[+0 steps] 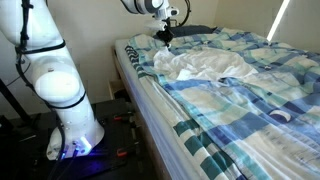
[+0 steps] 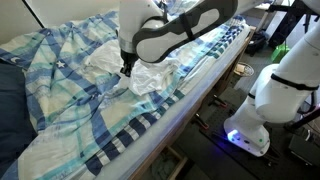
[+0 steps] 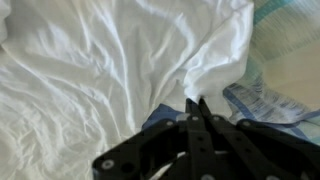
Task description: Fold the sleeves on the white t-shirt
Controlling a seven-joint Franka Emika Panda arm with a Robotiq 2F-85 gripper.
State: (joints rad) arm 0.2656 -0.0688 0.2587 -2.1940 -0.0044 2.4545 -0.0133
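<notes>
The white t-shirt (image 1: 205,66) lies crumpled on the blue plaid bed; it also shows in an exterior view (image 2: 140,68) and fills the wrist view (image 3: 100,70). My gripper (image 3: 197,103) has its fingers closed together on a pinched fold of the shirt's fabric, apparently a sleeve edge, lifted slightly off the bedding. In an exterior view the gripper (image 1: 164,38) sits at the shirt's far end near the bed's head. In an exterior view the gripper (image 2: 127,70) is low over the shirt's middle edge.
The blue and white plaid bedspread (image 1: 250,110) covers the bed. A dark pillow (image 2: 12,85) lies at one end. The bed's side edge (image 2: 190,105) runs near the robot base (image 1: 70,130). A wall stands behind the bed.
</notes>
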